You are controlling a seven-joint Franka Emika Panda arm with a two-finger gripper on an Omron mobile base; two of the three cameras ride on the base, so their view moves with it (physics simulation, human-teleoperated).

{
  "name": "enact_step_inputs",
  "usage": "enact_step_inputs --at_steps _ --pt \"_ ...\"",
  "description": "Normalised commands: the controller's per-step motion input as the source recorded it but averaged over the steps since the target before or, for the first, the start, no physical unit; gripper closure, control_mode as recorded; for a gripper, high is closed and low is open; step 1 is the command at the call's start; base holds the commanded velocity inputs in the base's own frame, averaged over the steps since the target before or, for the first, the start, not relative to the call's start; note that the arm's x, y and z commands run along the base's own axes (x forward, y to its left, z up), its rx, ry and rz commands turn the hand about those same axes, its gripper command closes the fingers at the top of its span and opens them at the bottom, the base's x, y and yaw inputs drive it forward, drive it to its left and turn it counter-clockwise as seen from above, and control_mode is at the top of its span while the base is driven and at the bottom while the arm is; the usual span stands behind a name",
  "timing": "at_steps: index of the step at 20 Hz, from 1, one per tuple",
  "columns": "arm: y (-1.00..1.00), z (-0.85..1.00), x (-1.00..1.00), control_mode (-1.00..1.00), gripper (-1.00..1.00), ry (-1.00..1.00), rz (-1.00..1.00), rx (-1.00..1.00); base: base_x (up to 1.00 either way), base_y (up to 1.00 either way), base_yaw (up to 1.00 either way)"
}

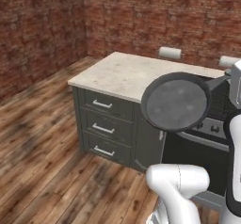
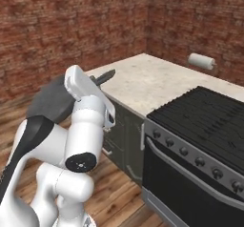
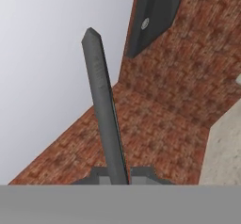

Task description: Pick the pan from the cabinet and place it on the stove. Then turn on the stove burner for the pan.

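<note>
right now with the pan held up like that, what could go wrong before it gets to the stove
The gripper pinches only the thin handle, and the pan hangs tilted on its side in the air, so it may twist or slip in the grip.

The pan sits over the counter's edge, left of the stove; swinging it across low could clip the counter or the grates.

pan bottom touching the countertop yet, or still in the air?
Apart. The left base view shows the pan tilted on edge, hanging out past the countertop's front edge with a cabinet door and the stove behind it, carried by its handle.
</note>
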Motion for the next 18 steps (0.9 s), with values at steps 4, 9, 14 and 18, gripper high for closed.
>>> enact_step_inputs --at_steps 4,9,14,18 --pt "0.0 0.0 0.0 1.0 1.0 0.0 0.0 0.0 0.57 0.13 -0.26" --pt "0.0 0.0 0.0 1.0 1.0 0.0 0.0 0.0 0.58 0.11 -0.25" --pt "0.0 0.0 0.0 1.0 1.0 0.0 0.0 0.0 0.62 0.03 -0.24" --pt "0.0 0.0 0.0 1.0 1.0 0.0 0.0 0.0 0.57 0.03 -0.24"
